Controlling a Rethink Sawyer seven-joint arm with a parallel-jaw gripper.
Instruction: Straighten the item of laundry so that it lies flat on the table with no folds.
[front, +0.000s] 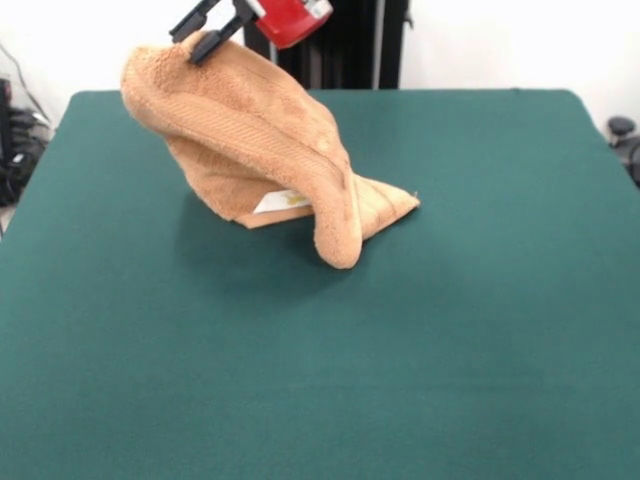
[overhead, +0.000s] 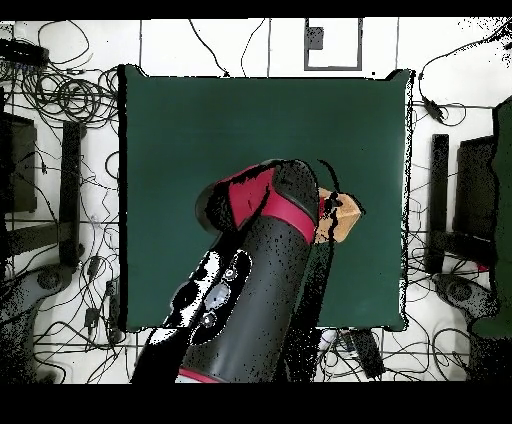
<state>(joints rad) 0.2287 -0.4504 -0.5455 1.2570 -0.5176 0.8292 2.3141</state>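
The table (front: 480, 330) fills most of the front view, its dark teal-green top bare except for one item left of centre and toward the far edge. In the overhead view the table (overhead: 200, 130) shows as a green rectangle on a white floor (overhead: 250, 45) strewn with black cables (overhead: 70, 95). The arm (overhead: 235, 300), black with a red band, reaches across the table from the bottom of that view and hides most of what lies under it. The towel (front: 270, 150), golden-tan terry cloth, is lifted at one end and hangs as a draped, folded mass, its raised part up near the table's far edge and sloping down to the right. Its lower end rests on the table, where a flat corner points right and a thick rolled fold curls down in front of it. A woven band runs along the sloping side. A small pale label (front: 283, 202) shows at the underside near the table. From overhead only a tan corner of the towel (overhead: 340, 218) sticks out beside the arm. The gripper (front: 207, 33), black fingers under a red housing, is clamped on the towel's top edge, holding it up.
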